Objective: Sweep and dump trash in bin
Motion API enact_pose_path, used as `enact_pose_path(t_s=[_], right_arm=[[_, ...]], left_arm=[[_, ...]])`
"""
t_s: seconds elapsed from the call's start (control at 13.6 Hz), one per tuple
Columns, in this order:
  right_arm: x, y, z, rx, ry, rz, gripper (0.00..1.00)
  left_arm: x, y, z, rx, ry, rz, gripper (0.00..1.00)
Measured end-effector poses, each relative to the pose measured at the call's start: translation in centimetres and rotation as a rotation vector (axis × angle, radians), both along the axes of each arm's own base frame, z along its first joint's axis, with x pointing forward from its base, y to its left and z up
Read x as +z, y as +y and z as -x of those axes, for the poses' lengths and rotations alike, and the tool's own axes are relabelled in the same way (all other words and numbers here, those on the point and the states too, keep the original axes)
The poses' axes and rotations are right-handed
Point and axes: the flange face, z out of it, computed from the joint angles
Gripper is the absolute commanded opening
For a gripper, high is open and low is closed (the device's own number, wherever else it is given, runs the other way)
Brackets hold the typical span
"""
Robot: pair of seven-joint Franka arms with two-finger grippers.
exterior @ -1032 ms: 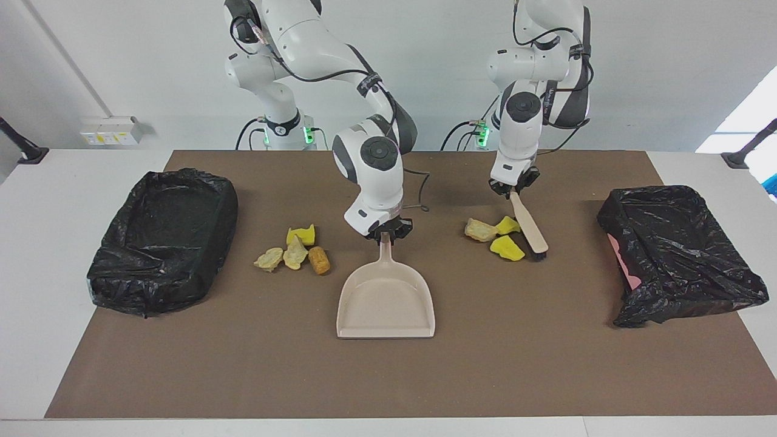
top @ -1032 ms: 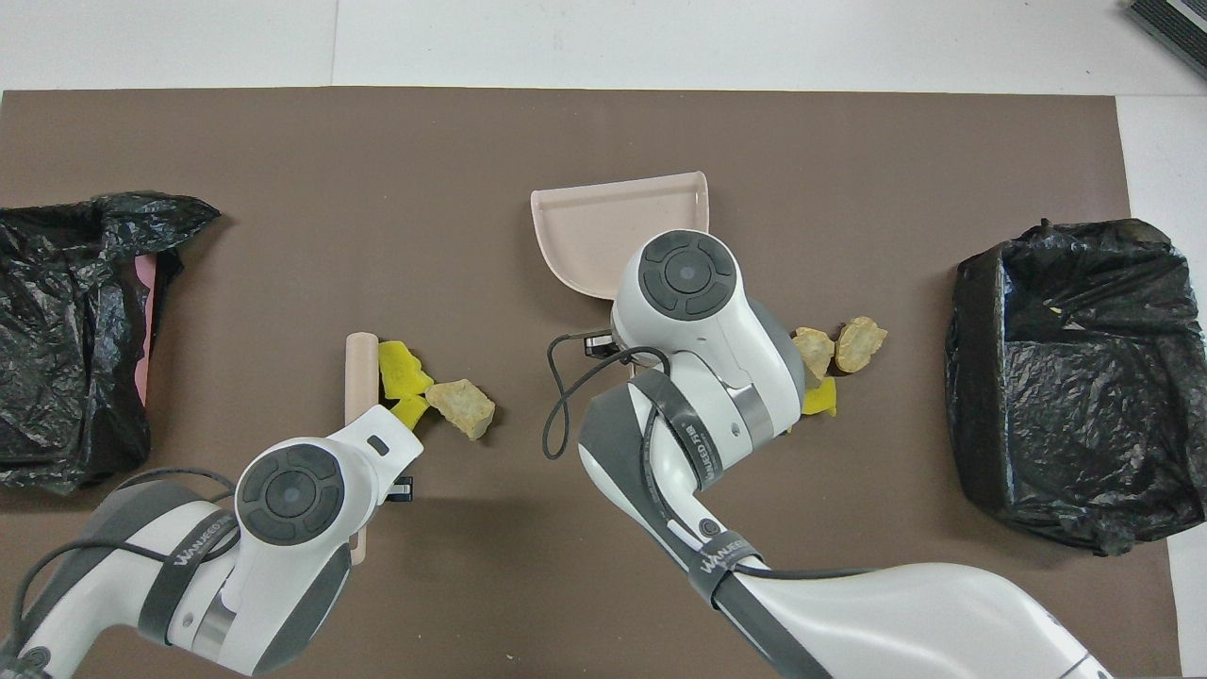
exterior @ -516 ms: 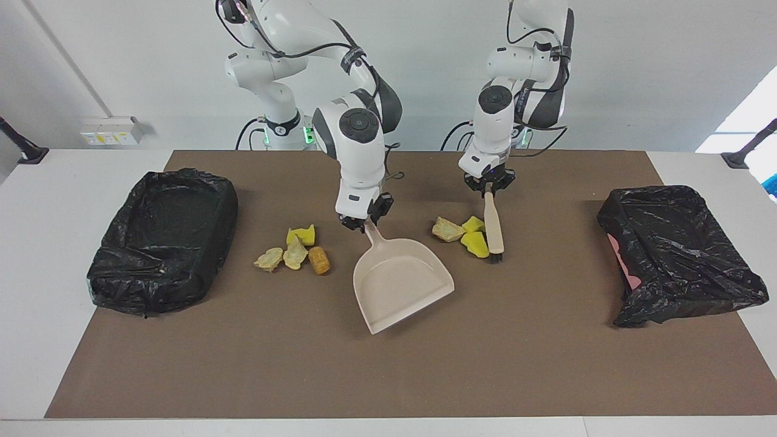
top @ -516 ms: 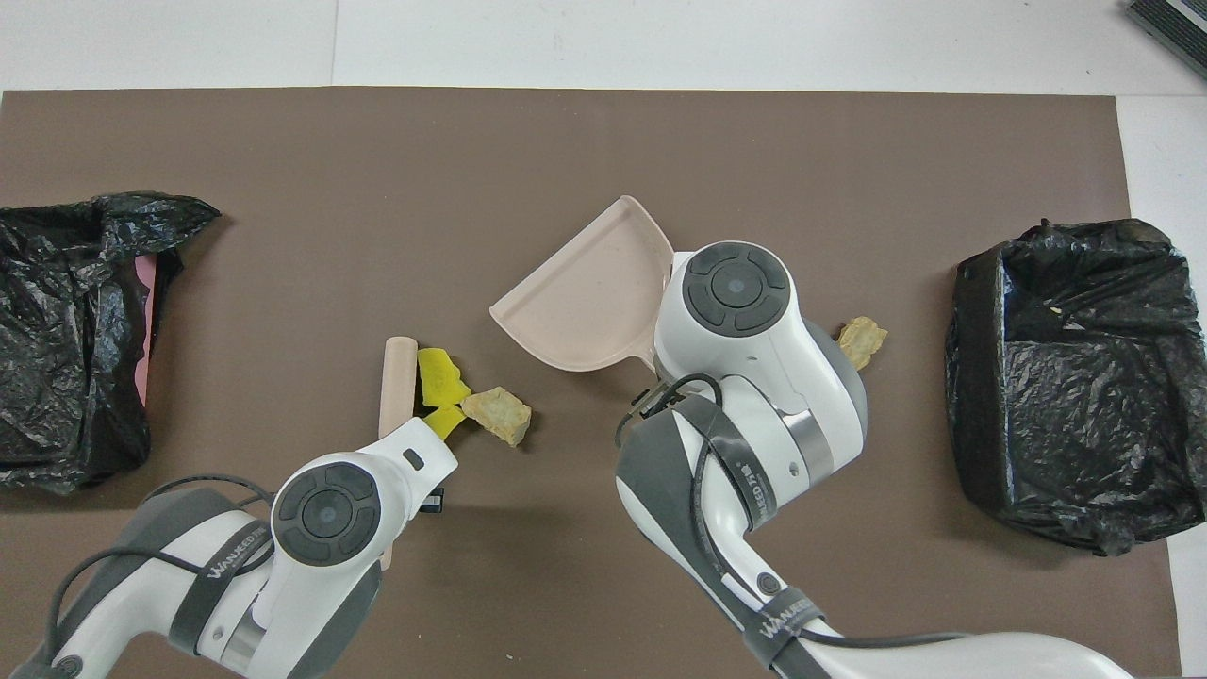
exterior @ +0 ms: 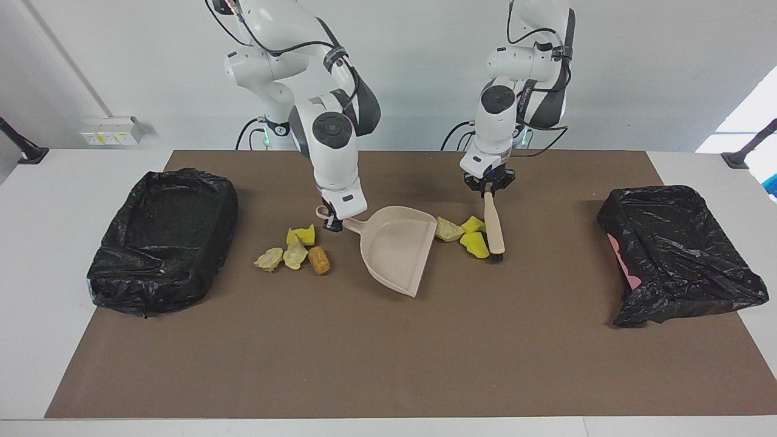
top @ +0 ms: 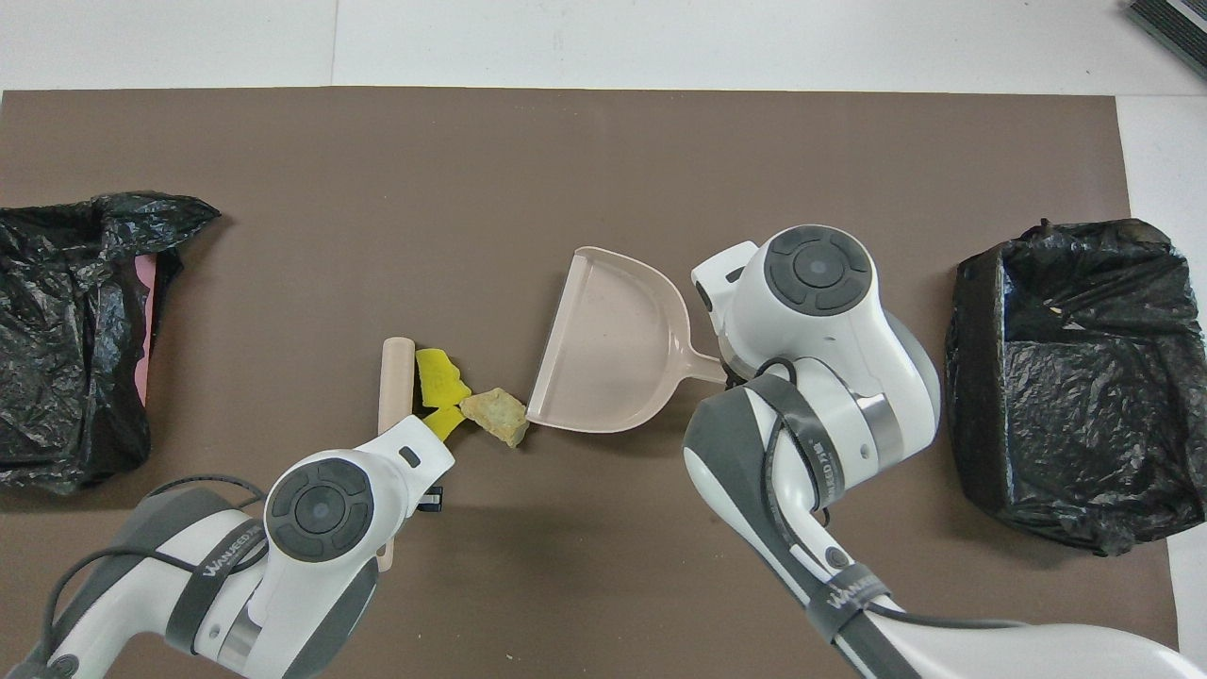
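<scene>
My right gripper (exterior: 332,223) is shut on the handle of the beige dustpan (exterior: 397,249) (top: 613,354). The pan is held off the mat with its mouth turned toward the left arm's end. My left gripper (exterior: 487,189) is shut on the top of a wooden brush (exterior: 493,226) (top: 396,375), whose bristles rest on the mat. Between brush and pan lies trash: a beige lump (exterior: 449,229) (top: 497,415) touching the pan's mouth corner and two yellow sponge chunks (exterior: 476,244) (top: 441,377). More trash (exterior: 295,252), with a brown cork (exterior: 319,260), lies beside the pan's handle. In the overhead view both grippers are hidden under their wrists.
A bin lined with a black bag (exterior: 164,237) (top: 1066,377) stands at the right arm's end of the brown mat (exterior: 388,364). A second black-bagged bin (exterior: 674,255) (top: 66,349) stands at the left arm's end. The right arm's cable hangs by its wrist.
My right gripper swung the dustpan round so its mouth now faces the brush and pile. The left gripper pushed the brush and trash toward the pan, then held still.
</scene>
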Motion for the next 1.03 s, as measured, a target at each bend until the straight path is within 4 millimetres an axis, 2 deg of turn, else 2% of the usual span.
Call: enact_pose_path(t_s=[0.15,0.37,0.59,0.81,1.03], right_arm=[[-0.2,0.3,1.1,0.050,-0.009,-0.004,0.00],[-1.1,3.1,4.3,0.175,-0.018,0.089,0.00],[-2.3,5.4,6.9,0.176,-0.010,0.126,0.00],[-3.5,8.0,9.1,0.115,-0.013,0.152,0.00],[-3.7,8.1,9.1,0.101,-0.015,0.154,0.00]], left_arm=[[0.0,0.0,0.0,0.024,-0.003,0.000,0.00],[0.0,-0.3,0.1,0.051,-0.005,0.004,0.00],[0.0,-0.8,0.4,0.045,-0.004,0.007,0.00],[-0.4,-2.4,1.4,0.007,0.007,0.007,0.00],[-0.7,-5.1,3.1,-0.033,0.017,0.031,0.00]])
